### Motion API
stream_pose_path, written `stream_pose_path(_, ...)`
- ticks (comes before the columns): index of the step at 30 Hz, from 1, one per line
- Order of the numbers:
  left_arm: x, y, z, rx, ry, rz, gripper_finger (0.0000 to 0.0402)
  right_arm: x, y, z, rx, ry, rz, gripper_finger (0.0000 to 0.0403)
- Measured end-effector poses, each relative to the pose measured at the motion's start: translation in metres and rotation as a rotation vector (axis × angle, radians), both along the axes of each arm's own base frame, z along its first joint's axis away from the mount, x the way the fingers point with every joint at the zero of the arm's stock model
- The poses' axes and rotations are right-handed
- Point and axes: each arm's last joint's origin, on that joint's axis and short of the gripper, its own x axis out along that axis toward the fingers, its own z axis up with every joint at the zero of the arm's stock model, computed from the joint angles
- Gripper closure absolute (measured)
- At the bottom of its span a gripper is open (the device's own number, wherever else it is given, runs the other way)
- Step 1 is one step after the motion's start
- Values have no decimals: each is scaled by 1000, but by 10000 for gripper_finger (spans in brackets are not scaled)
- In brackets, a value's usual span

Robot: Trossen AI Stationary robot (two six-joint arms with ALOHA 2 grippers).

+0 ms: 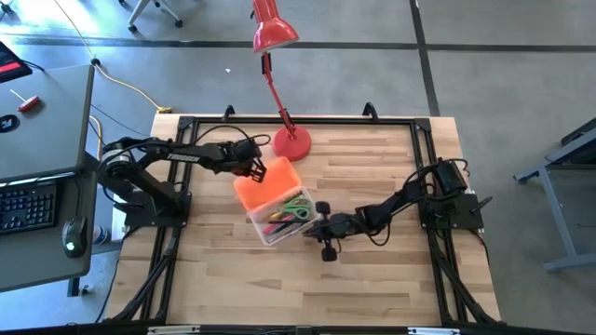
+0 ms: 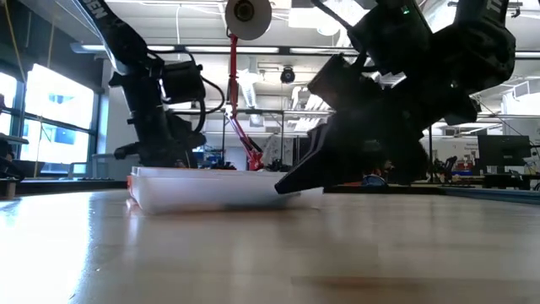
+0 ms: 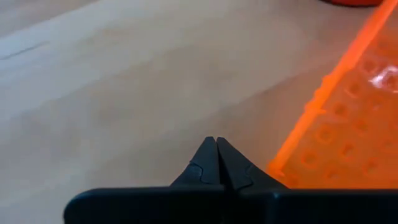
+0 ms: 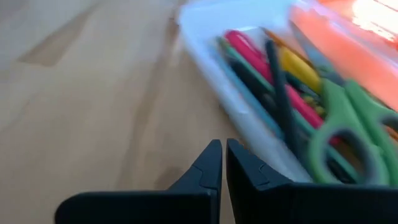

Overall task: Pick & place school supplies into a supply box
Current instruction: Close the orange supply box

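The supply box (image 1: 282, 216) is a clear plastic box standing on the table's middle. It holds green-handled scissors (image 4: 348, 134) and pink, yellow and green pens (image 4: 273, 74). Its orange dotted lid (image 1: 264, 181) is open and lies toward the far left of the box. My left gripper (image 3: 216, 146) is shut and sits low beside the lid's edge (image 3: 311, 106), over bare wood. My right gripper (image 4: 222, 152) is shut, down at the table by the box's clear side wall (image 4: 242, 106), on the box's right. My left gripper's shut tips stand close beside the orange lid's edge; I cannot tell whether they touch it. My right gripper's shut tips point slantwise down toward the box's clear side wall from the table's right; I cannot tell whether they touch it.
A red desk lamp stands with its round base (image 1: 292, 142) on the far side of the table, just beyond the lid, and its shade (image 1: 274, 30) reaches past the far edge. Bare wood lies near and right of the box. A grey desk with a keyboard (image 1: 28, 205) stands to the left.
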Motion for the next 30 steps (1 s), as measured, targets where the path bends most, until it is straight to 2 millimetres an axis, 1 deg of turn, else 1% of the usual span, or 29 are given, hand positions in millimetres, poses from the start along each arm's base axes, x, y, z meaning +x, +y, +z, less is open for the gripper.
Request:
stream_pose_path(2, 3, 0, 1, -20, -38, -35, 384, 0, -3, -2, 7, 20, -40, 403)
stream_pose_path(6, 8, 0, 4, -48, -107, -77, 392, -2, -11, -7, 42, 78, -91, 402)
stream_pose_path(9, 10, 1, 7, -56, -121, -100, 392, -3, -14, -9, 63, 105, -116, 402)
stream_pose_path(13, 16, 2, 16, -71, -136, -134, 382, -3, -15, -9, 81, 114, -108, 402)
stream_pose_path(17, 22, 4, 29, -83, -117, -171, 392, -3, -14, -9, 120, 120, -99, 402)
stream_pose_path(22, 34, -1, 47, -66, -119, -230, 384, -4, -15, -10, 112, 134, -120, 402)
stream_pose_path(24, 40, -5, 57, -61, -126, -255, 381, -4, -15, -11, 110, 138, -124, 402)
stream_pose_path(26, 46, -11, 65, -52, -129, -291, 387, -4, -15, -11, 109, 141, -124, 402)
stream_pose_path(30, 56, -26, 83, -6, -114, -333, 392, -5, -15, -12, 122, 146, -168, 402)
